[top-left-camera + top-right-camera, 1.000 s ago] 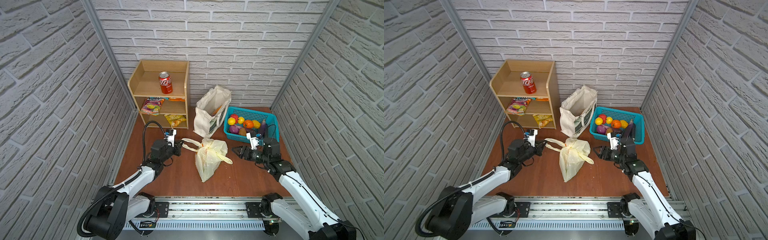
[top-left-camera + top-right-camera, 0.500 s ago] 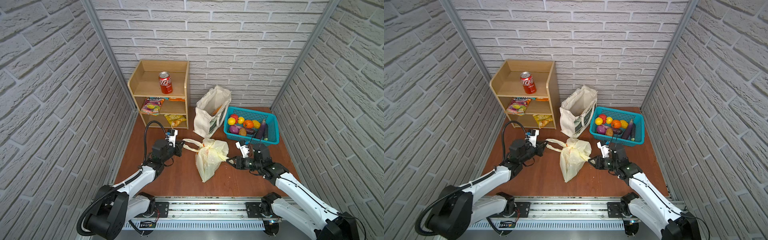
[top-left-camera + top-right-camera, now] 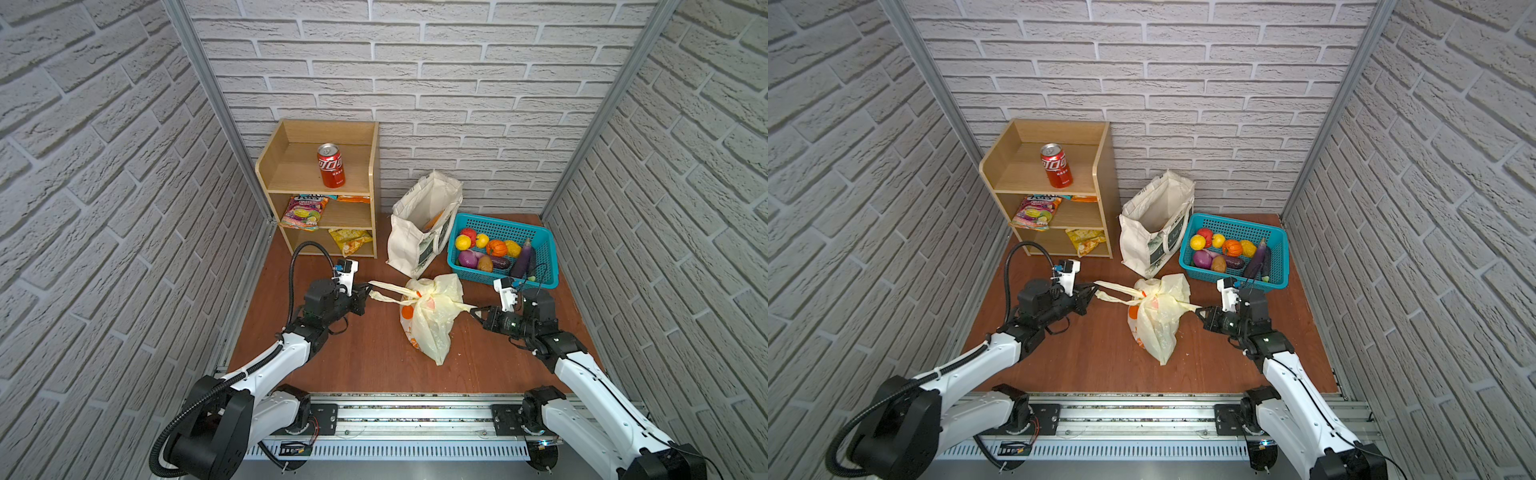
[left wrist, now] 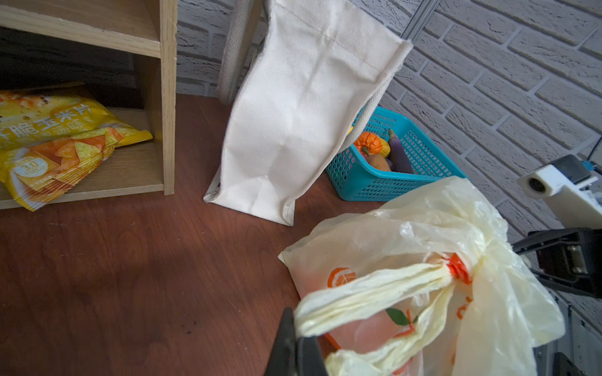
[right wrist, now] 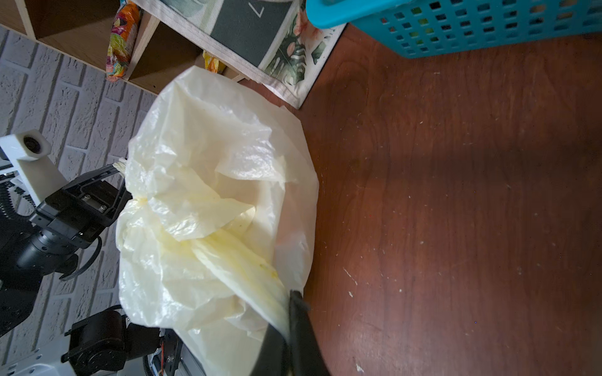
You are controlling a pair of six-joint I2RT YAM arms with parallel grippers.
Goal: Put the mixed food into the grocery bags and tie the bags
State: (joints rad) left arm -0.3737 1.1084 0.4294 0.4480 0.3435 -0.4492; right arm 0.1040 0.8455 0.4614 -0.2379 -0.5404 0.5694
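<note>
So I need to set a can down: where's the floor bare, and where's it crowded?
Bare: the brown wooden floor between the thin pale-yellow plastic bag and the silver front rail. Crowded: the back, where the cream canvas tote, turquoise mesh basket and bag sit close together.

This is a robotics lab's staged test booth rather than a real shop. Faux white-brick panels (image 3: 457,83) on aluminium corner posts (image 3: 210,95) box in a small wooden floor (image 3: 374,365). A metal rail (image 3: 415,409) at 6 o'clock carries two white robot arms (image 3: 270,365), and a plywood shelf unit (image 3: 291,170) stands at 11 o'clock.
</note>
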